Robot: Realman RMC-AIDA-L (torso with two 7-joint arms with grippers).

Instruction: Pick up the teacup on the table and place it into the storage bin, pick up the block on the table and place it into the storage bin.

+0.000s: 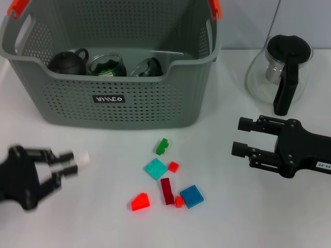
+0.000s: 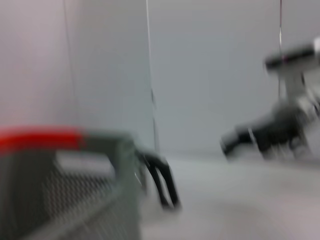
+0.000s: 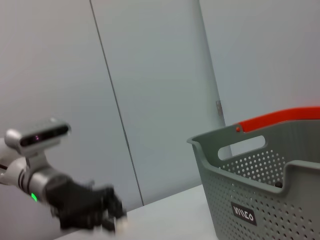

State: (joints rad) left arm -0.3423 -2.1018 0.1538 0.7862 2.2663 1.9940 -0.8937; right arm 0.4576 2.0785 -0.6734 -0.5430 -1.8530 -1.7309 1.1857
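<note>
The grey storage bin [image 1: 114, 103] [image 3: 260, 185] [image 2: 75, 190] stands at the back left. Inside it lie a black handled pot [image 1: 67, 62], a green glass cup [image 1: 106, 66] and a clear glass teacup [image 1: 146, 67]. Several small blocks lie in front of the bin: green [image 1: 162, 146], teal [image 1: 155, 168], dark red [image 1: 167, 190], blue [image 1: 192, 196] and a red wedge [image 1: 139, 201]. My left gripper [image 1: 77, 163] [image 3: 117, 220] is raised above the table at the front left, blurred, and looks shut on a small white block [image 1: 83, 158]. My right gripper [image 1: 240, 137] [image 2: 235, 142] hovers open at the right, holding nothing.
A glass pitcher [image 1: 276, 77] with a black lid and handle stands at the back right, just behind the right gripper. Two small red blocks [image 1: 173, 166] [image 1: 179, 201] lie among the others. Bare white table [image 1: 243, 217] stretches along the front.
</note>
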